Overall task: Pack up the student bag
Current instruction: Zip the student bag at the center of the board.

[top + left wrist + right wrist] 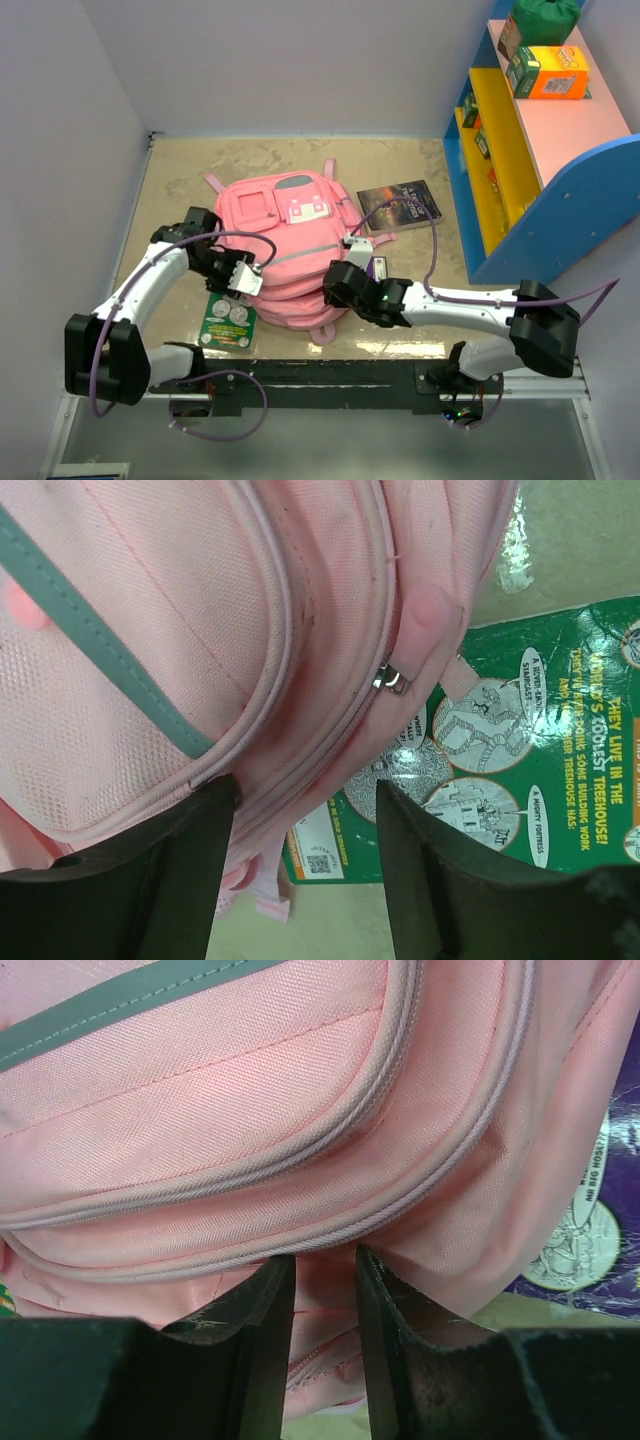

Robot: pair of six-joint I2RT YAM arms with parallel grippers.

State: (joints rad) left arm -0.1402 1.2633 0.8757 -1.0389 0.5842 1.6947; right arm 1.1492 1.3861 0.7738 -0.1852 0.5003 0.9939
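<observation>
My left gripper [307, 805], fingers wide, straddles the near zip edge of the student bag [285, 230]. My right gripper [325, 1285], fingers narrow, meets the same edge. I cannot tell whether either pinches fabric. The bag lies front up on the table [185, 170], long axis running from my bases toward the back wall, partly overlapping a green book [520, 750] and a purple book [600, 1250].

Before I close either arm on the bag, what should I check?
1. Packing access to student bag: not ok, visible zips look shut.
2. Zip pull between left jaws: not ok, it sits beyond them.
3. Opening of left jaws: ok, they straddle the bag's edge.
4. Fabric gripped by right jaws: cannot tell.
5. Green book and purple book free of the bag: not ok, both partly under it.
</observation>
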